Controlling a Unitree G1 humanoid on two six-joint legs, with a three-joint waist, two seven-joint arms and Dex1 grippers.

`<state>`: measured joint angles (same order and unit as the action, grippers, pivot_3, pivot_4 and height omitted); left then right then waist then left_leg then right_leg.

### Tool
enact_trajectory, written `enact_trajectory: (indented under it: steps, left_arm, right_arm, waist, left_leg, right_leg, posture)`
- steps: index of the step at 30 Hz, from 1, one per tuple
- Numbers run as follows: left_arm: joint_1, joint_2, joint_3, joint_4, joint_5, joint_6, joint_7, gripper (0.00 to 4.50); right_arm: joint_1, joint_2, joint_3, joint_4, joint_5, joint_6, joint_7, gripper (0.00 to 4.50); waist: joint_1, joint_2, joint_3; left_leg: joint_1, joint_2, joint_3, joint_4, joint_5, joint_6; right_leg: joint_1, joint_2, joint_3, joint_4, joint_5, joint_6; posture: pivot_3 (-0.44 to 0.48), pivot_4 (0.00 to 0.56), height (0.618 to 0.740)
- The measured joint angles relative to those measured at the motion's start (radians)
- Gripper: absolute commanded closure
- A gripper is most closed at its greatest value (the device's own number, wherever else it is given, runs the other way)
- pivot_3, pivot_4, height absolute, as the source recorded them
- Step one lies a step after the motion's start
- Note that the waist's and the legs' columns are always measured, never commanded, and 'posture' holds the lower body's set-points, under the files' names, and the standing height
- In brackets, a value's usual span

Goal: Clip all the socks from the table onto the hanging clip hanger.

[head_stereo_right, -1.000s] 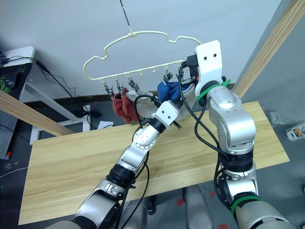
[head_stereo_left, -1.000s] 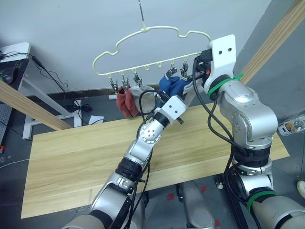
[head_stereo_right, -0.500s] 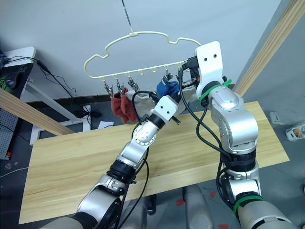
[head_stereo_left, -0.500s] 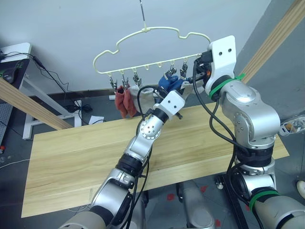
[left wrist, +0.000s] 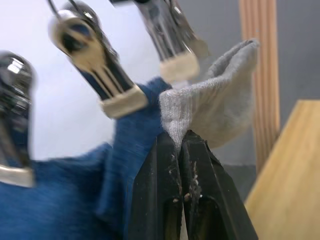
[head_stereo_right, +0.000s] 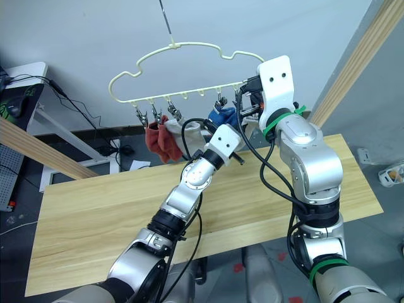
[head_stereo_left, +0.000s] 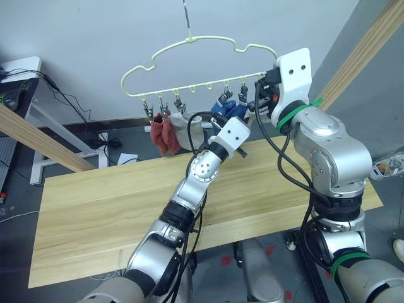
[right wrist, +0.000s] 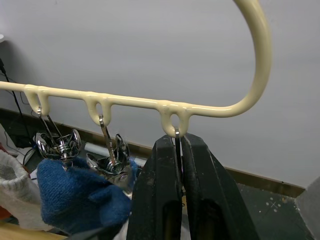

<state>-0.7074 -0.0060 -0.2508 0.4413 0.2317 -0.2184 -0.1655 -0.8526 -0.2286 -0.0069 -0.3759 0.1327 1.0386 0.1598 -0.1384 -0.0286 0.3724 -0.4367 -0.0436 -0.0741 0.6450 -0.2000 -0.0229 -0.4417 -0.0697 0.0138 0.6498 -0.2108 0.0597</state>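
**A:** What are the fingers doing?

**B:** The left gripper (left wrist: 181,145) has its two black fingers pressed together on the cuff of a light grey sock (left wrist: 215,107), just beneath a silver clip (left wrist: 170,35). The right gripper (right wrist: 179,150) is pinched on the wire link of the end clip, right under the last loop of the clip hanger (head_stereo_left: 189,41).

**A:** What has changed in the past second?

**B:** The left arm has barely moved, keeping the grey cuff at about the height of the clips. The right gripper has held its place.

**A:** And farther out?

**B:** The pale yellow hanger hangs above the far edge of the table (head_stereo_left: 95,208). Two rust red socks (head_stereo_left: 163,134) and another grey sock (head_stereo_left: 184,123) hang from clips on the robot's left side.

**A:** How far along is the task?

**B:** No socks show on the table, so this looks like the last one. It likely still needs seating in the clip.
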Motion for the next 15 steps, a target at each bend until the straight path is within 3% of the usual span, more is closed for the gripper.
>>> enact_trajectory:
  steps: [8, 15]
  left_arm:
    - [0.023, -0.022, 0.007, -0.012, -0.046, 0.066, -0.033, 4.46]
    - [0.101, -0.122, 0.094, -0.156, -0.222, 0.277, -0.055, 4.46]
  right_arm:
    - [-0.023, -0.015, -0.014, 0.006, 0.007, 0.015, 0.0, 4.5]
    - [-0.027, -0.028, -0.015, 0.012, 0.01, 0.016, 0.0, 4.5]
  waist:
    - [-0.002, 0.0, 0.0]
    - [0.0, 0.0, 0.0]
  left_leg:
    - [0.0, 0.0, 0.0, 0.0, 0.0, 0.0]
    - [0.0, 0.0, 0.0, 0.0, 0.0, 0.0]
  right_leg:
    - [0.0, 0.0, 0.0, 0.001, 0.0, 0.0]
    - [0.0, 0.0, 0.0, 0.001, 0.0, 0.0]
  posture:
    - [-0.295, 0.325, 0.74]
    - [-0.29, 0.327, 0.74]
